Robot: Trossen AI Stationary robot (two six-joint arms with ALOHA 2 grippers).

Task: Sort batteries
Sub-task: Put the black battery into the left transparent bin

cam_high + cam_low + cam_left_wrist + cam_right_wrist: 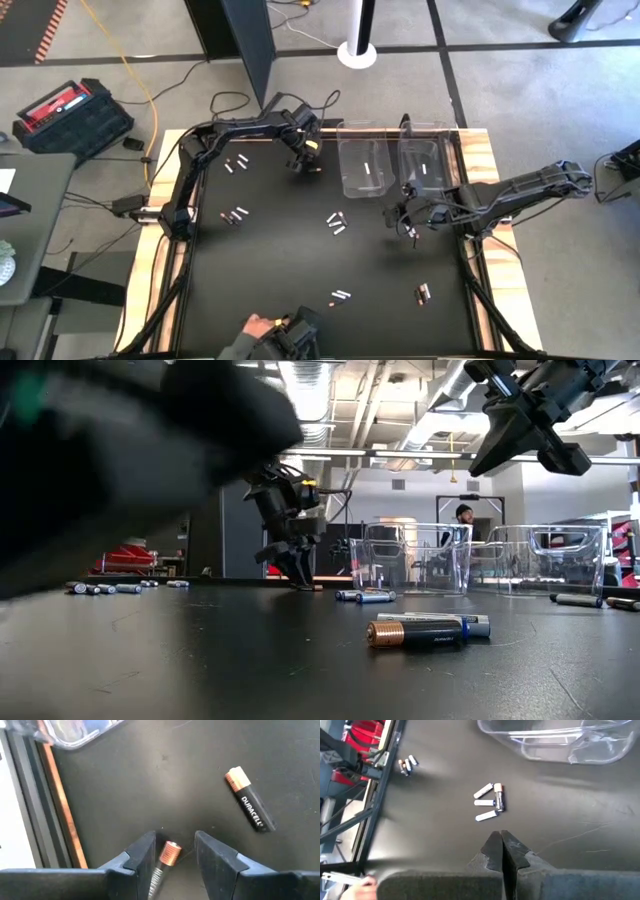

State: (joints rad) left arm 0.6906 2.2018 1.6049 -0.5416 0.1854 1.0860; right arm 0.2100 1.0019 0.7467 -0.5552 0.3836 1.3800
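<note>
Batteries lie scattered in small groups on the black mat (280, 250): at the far left (236, 165), left (235, 214), middle (336, 222) and near side (340, 296), (423, 293). My left gripper (305, 160) is open at the far side, fingertips down at the mat. Its fingers stand on either side of a dark, copper-ended battery (169, 855) lying there, with a gap on each side. A second copper-topped battery (250, 800) lies close by. My right gripper (501, 845) hangs shut above the mat's right part (410, 225), holding nothing.
Two clear plastic bins (365, 165), (425, 160) stand at the far right, each with a white battery inside. The table's wooden rim (60, 815) runs beside the left gripper. A person's hand (258, 325) with a dark object (295, 335) is at the near edge.
</note>
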